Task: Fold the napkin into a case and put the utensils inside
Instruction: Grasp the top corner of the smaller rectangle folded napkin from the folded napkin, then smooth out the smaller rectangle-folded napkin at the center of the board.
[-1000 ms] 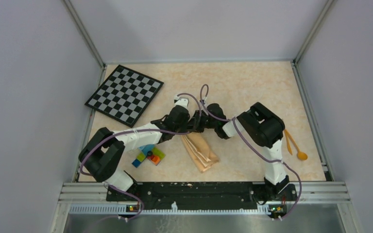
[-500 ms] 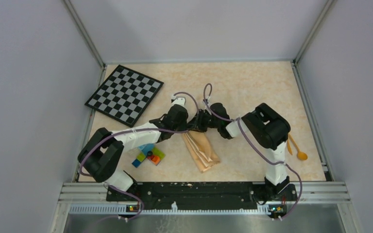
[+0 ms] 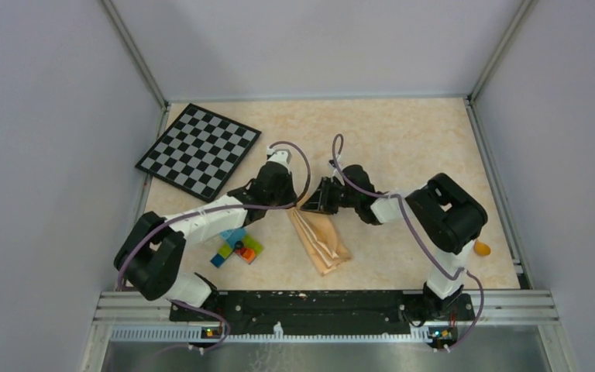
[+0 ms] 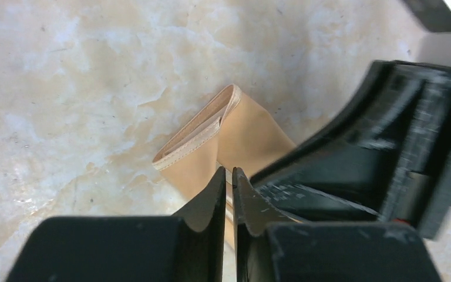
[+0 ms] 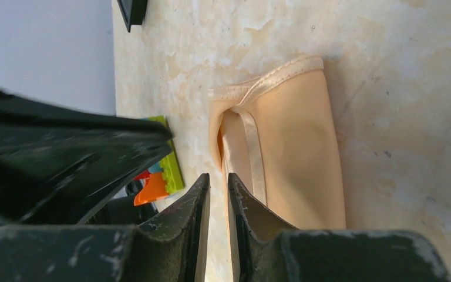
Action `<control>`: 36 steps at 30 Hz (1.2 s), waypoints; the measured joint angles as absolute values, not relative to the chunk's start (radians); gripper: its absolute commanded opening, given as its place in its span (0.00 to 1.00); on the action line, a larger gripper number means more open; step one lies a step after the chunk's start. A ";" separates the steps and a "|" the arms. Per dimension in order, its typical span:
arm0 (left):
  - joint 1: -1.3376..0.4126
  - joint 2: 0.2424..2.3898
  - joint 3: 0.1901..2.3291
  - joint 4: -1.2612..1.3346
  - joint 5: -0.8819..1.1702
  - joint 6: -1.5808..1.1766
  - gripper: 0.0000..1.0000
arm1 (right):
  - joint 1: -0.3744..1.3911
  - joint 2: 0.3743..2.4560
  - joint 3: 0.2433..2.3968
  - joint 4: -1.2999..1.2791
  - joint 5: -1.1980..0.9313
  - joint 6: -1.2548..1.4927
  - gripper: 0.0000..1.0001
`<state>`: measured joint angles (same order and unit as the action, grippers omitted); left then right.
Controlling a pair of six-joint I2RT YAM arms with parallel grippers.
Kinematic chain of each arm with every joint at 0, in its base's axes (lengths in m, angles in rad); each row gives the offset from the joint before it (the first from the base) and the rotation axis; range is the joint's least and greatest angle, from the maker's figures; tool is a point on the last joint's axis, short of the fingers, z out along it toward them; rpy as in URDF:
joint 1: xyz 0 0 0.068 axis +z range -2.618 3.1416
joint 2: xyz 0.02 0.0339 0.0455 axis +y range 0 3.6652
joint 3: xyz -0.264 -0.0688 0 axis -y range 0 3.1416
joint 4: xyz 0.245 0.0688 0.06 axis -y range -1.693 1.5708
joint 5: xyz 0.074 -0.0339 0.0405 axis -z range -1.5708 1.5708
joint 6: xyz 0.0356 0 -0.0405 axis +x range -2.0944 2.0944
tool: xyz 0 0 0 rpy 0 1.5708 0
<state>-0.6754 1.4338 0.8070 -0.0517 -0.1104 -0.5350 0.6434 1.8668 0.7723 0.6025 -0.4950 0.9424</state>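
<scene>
Fold step looks done: napkin sits as a case (image 3: 324,242), flat and narrow, its hemmed far end just under both grippers. Left gripper (image 4: 229,173): jaws a crack apart, nothing between them, tips over the case's end. Right gripper (image 5: 218,179): same, a thin slit, no cloth in it, hem and pocket mouth just ahead of its tips.

Next, probably: get the utensils. Only the spoon bowl (image 3: 481,249) shows, well out to the right gripper's right, behind that arm's own elbow. Right arm must back off and swing wide. Left likely has to hold the mouth open.

Room: grippers are near each other, so part them first. Bricks (image 3: 236,248) lie near the left gripper on its near side, beside the case. Board (image 3: 199,149) is well apart, beyond it. Bare table (image 3: 403,139) lies beyond the right gripper.
</scene>
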 measured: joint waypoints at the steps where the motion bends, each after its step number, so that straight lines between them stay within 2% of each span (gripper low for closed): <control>1: -0.672 1.451 0.807 -0.047 -0.102 -0.534 0.10 | 0.643 1.847 0.766 0.587 -0.490 0.929 0.17; 9: -0.670 1.610 0.808 0.007 -0.064 -0.527 0.07 | 0.653 1.721 0.684 0.470 -0.431 0.794 0.18; 15: -0.670 1.641 0.789 0.076 -0.078 -0.533 0.07 | 0.749 1.660 0.619 0.376 -0.347 0.709 0.28; 18: -0.670 1.627 0.776 0.081 -0.076 -0.534 0.14 | 0.786 1.606 0.615 0.315 -0.314 0.660 0.40; 23: -0.670 1.539 0.772 0.016 -0.054 -0.545 0.45 | 0.820 1.437 0.625 0.174 -0.237 0.544 0.47; 24: -0.669 1.512 0.772 0.004 -0.047 -0.546 0.47 | 0.831 1.407 0.639 0.139 -0.215 0.516 0.47; 30: -0.664 1.370 0.770 -0.076 0.048 -0.636 0.47 | 0.914 1.338 0.723 -0.007 -0.068 0.384 0.48; 36: -0.663 1.351 0.688 -0.108 0.148 -0.764 0.46 | 0.986 1.357 0.728 -0.079 0.056 0.331 0.52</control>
